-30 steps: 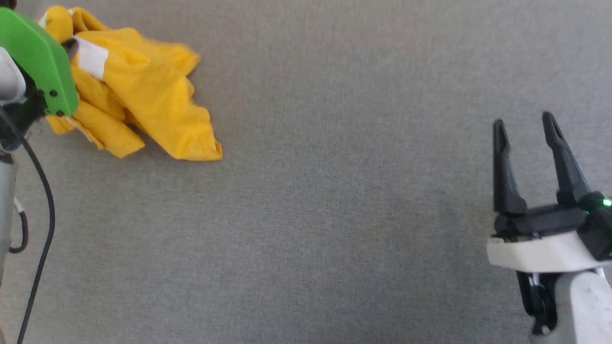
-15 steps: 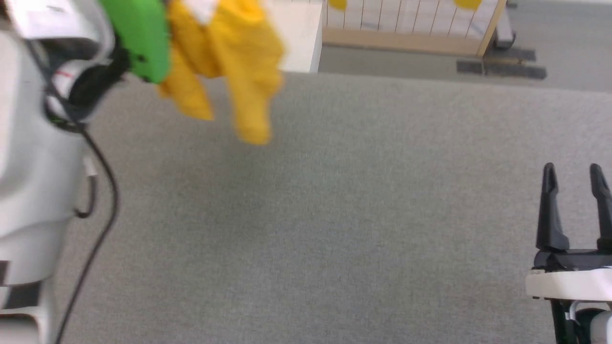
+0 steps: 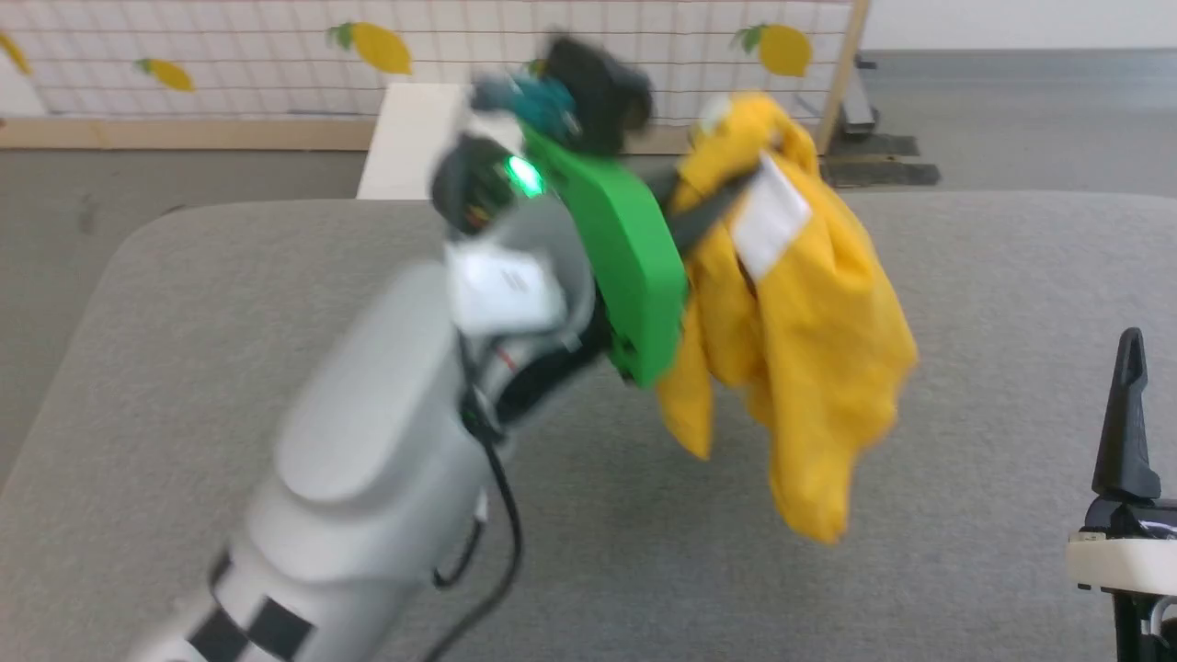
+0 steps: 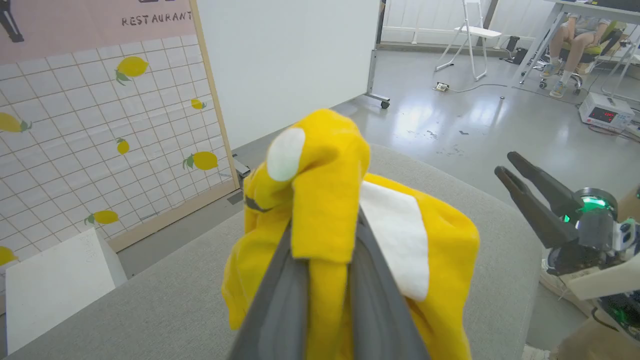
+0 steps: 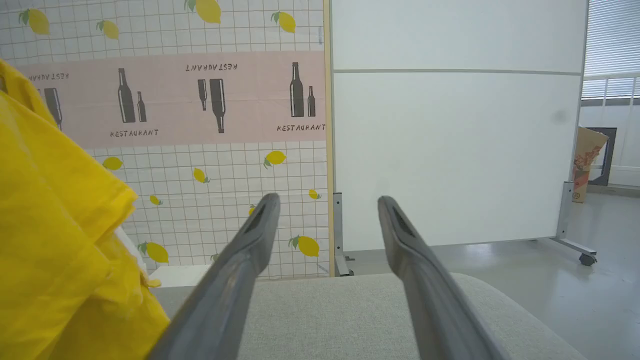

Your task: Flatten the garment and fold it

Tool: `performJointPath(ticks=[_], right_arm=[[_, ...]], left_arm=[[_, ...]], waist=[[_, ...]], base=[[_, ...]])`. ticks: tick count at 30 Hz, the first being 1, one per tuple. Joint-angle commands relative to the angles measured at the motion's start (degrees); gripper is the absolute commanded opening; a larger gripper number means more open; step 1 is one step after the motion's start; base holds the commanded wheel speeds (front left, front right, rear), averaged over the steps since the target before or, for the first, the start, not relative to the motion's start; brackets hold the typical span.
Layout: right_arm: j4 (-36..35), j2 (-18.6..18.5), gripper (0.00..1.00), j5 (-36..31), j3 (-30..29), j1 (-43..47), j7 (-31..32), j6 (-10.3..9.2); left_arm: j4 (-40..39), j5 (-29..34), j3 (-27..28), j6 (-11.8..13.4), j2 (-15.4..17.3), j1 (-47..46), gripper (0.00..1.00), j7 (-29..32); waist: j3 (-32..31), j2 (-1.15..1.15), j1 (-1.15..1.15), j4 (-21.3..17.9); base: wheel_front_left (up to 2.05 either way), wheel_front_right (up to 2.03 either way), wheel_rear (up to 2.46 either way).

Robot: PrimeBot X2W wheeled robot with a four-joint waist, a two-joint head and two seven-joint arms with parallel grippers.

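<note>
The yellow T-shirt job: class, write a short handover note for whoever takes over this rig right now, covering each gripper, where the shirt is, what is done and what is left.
The left gripper is shut on the garment, pinching a bunched fold.
The right gripper is open and empty, beside the garment without touching it.
The garment hangs crumpled from the left gripper over the grey padded surface.
Done: garment picked up.
Left: spread it flat on the surface, then fold it.
</note>
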Motion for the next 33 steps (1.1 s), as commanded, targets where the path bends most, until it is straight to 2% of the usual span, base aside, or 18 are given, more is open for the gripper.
performJointPath(ticks=[1,7,14,15,16,17,18,21,23,25,30,33], right_arm=[[-0.41,0.00,1.00,-0.42,0.11,0.88,-0.28,-0.09],[-0.73,0.00,1.00,-0.18,1.18,1.13,-0.28,-0.09],[-0.73,0.00,1.00,-0.59,1.92,1.25,-0.28,-0.09],[-0.68,0.00,1.00,-0.71,1.86,1.29,-0.28,-0.09],[-0.61,0.00,1.00,-0.81,1.78,1.35,-0.28,-0.09],[-0.51,0.00,1.00,-0.96,1.74,1.47,-0.28,-0.09],[-0.20,0.00,1.00,-1.19,2.07,1.90,-0.28,-0.09],[0.06,0.00,1.00,-1.26,2.46,2.54,-0.28,-0.09],[0.43,0.00,1.00,-1.17,2.70,2.94,-0.28,-0.09],[0.70,0.00,1.00,-1.05,2.95,3.39,-0.28,-0.09],[1.03,0.00,1.00,-0.61,3.86,4.80,-0.28,-0.09],[1.07,0.00,1.00,-0.48,4.29,5.50,-0.28,-0.09]], left_arm=[[0.61,1.60,-0.98,0.59,-0.80,2.13,0.00,-2.25],[9.79,11.67,-9.30,2.73,-1.33,10.48,0.00,-10.68],[24.95,11.24,-15.22,2.00,-3.72,18.22,0.00,-12.89],[26.39,11.03,-15.45,1.85,-4.08,18.24,0.31,-13.68],[27.27,10.91,-15.46,1.78,-4.35,18.06,0.31,-14.67],[28.01,10.42,-15.00,1.83,-4.69,17.73,1.00,-16.18],[27.87,8.64,-12.98,2.20,-5.29,16.41,1.00,-20.46],[24.48,5.76,-9.51,3.05,-5.51,16.05,1.00,-24.78],[20.86,4.65,-6.55,4.54,-4.84,16.81,1.00,-27.93],[16.43,4.53,-3.48,6.67,-2.40,18.49,1.00,-31.02],[3.71,8.03,4.90,14.26,7.32,26.92,1.00,-40.88],[-3.22,7.69,9.56,16.19,10.93,34.32,1.00,-44.11]], waist=[[0.24,-0.01,0.00,-2.57],[1.36,-0.01,0.00,-5.89],[1.76,-0.01,0.00,-7.30],[1.74,-0.01,0.00,-7.16],[1.64,-0.01,0.00,-6.91],[1.46,-0.01,0.00,-6.50],[0.55,-0.01,0.00,-5.38],[-0.80,-0.01,0.00,-4.18],[-1.61,-0.01,0.00,-3.56],[-2.31,-0.01,0.00,-3.04],[-3.18,-0.01,0.00,-2.45],[-3.09,-0.01,0.00,-2.26]], base=[[0.00,0.00,0.00],[0.00,0.00,0.00],[0.00,0.00,0.00],[0.00,0.00,0.00],[0.00,0.00,0.00],[0.00,0.00,0.00],[0.00,0.00,0.00],[0.00,0.00,0.00],[0.00,0.00,0.00],[0.00,0.00,0.00],[0.00,0.00,0.00],[0.00,0.00,0.00]])
